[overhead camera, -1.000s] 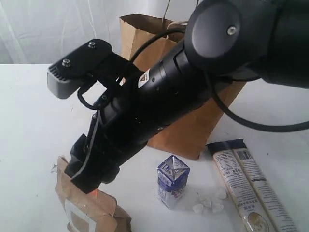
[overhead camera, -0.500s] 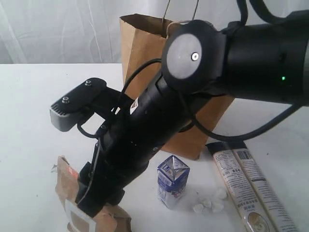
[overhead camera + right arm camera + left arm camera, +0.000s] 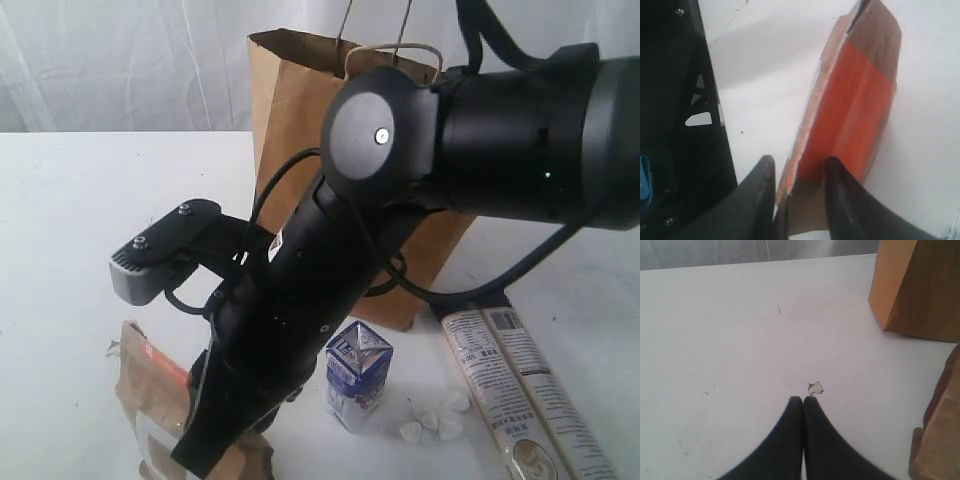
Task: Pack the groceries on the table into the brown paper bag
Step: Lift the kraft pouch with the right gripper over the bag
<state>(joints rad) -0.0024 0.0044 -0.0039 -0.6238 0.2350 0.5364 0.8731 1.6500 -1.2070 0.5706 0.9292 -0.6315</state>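
The kraft pouch (image 3: pixel 148 378) with its orange strip (image 3: pixel 855 100) stands at the table's (image 3: pixel 70 220) front left. My right gripper (image 3: pixel 800 167) has come down over its top, one finger on each side, and is closing on it. In the exterior view the arm hides the far finger. The small blue-white carton (image 3: pixel 357 375) stands just right of the arm, and the long printed packet (image 3: pixel 510 390) lies flat further right. Behind the arm the brown paper bag (image 3: pixel 300 90) stands upright. My left gripper (image 3: pixel 803 399) is shut and empty, low over bare table.
Small white bits (image 3: pixel 435 420) lie between carton and packet. A torn scrap (image 3: pixel 815 387) lies just beyond the left fingertips. The brown paper bag's corner (image 3: pixel 920 290) and another brown edge (image 3: pixel 940 440) border the left wrist view. A white curtain hangs behind.
My right arm has swung down toward the table, bringing the gripper onto the pouch's top, and its jaws have narrowed around it. The left gripper has stayed shut.
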